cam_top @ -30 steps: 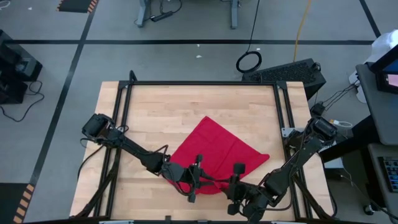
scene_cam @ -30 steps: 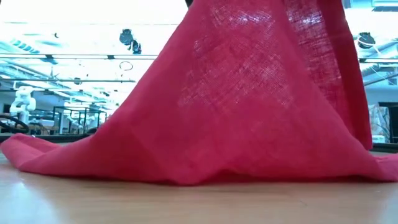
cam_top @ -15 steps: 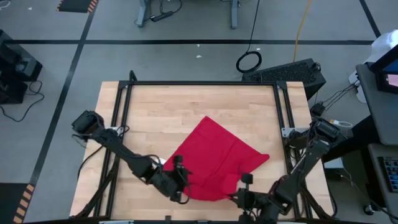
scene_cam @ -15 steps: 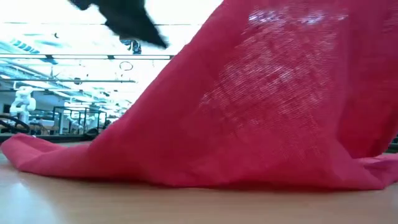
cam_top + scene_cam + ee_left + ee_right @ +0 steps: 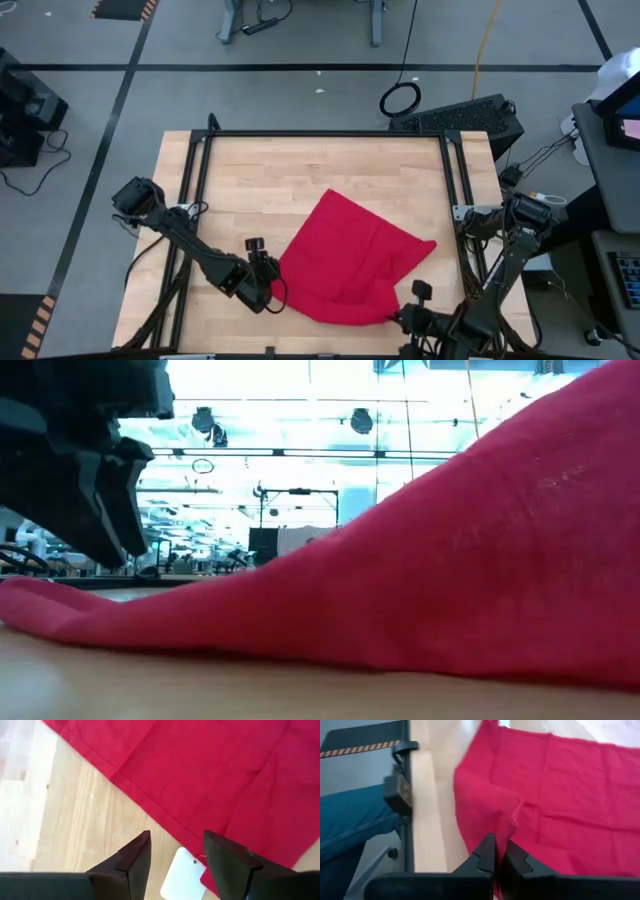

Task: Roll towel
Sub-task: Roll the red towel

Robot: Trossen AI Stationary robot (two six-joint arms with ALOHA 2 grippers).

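Now that the left gripper has released and backed off open, the towel lies spread on the worktop, while the right gripper stays pinched on its near edge, unrolled.

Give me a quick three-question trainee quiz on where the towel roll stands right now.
1. True or false: the left tool stands open with nothing between its fingers.
2. Which tool pinches the red towel? A) left B) right C) neither
3. What small white thing lies on the wooden table at the towel's edge, just ahead of the left tool?

Key: 1 true. 2 B, shut on the towel's near edge. 3 the white tag.
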